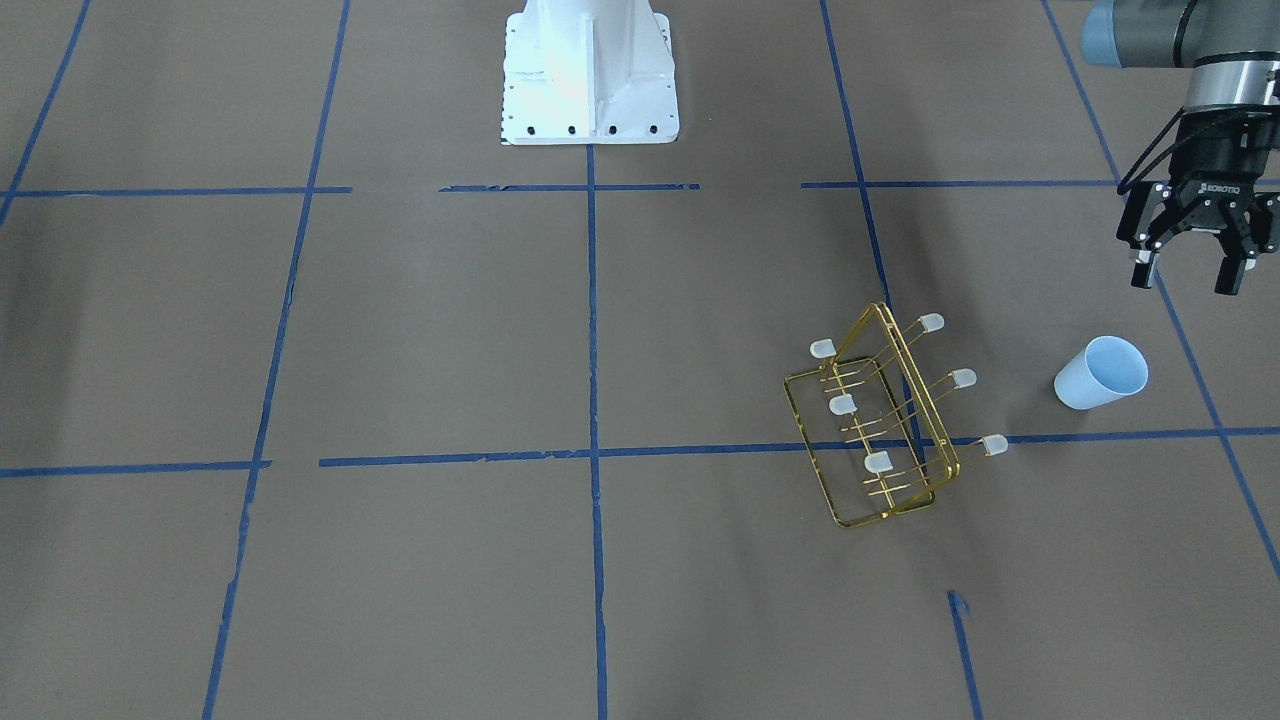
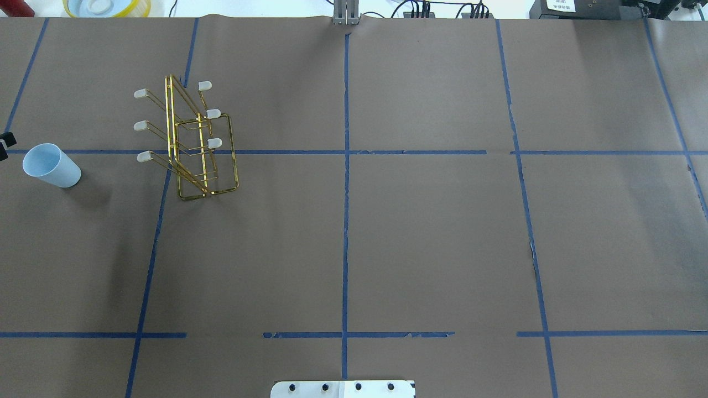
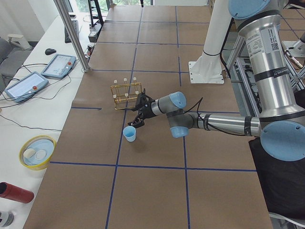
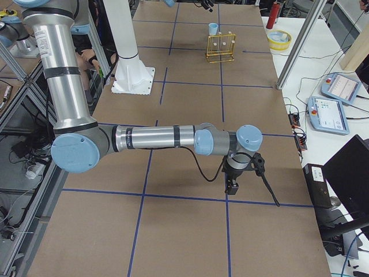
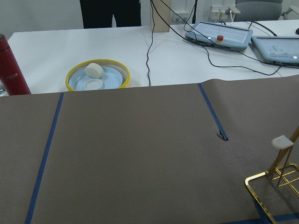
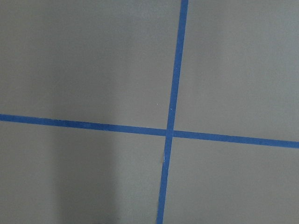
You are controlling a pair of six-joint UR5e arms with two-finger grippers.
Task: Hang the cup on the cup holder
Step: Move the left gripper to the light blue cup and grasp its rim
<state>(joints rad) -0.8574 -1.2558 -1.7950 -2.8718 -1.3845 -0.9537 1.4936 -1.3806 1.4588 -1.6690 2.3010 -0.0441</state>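
Nothing done yet: left pincer point(image 1: 1186, 280) spread and empty, hovering near the untouched cup point(image 1: 1100, 372) on the desk point(image 1: 400, 350), bare cup holder point(image 1: 880, 420) beyond it; grasp and hang both left.

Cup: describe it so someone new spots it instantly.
On the brown table gridded with blue tape, go to the robot's left end, past the gold wire cup holder. The cup stands upright there, near the left gripper: the only pale blue, solid-walled thing.
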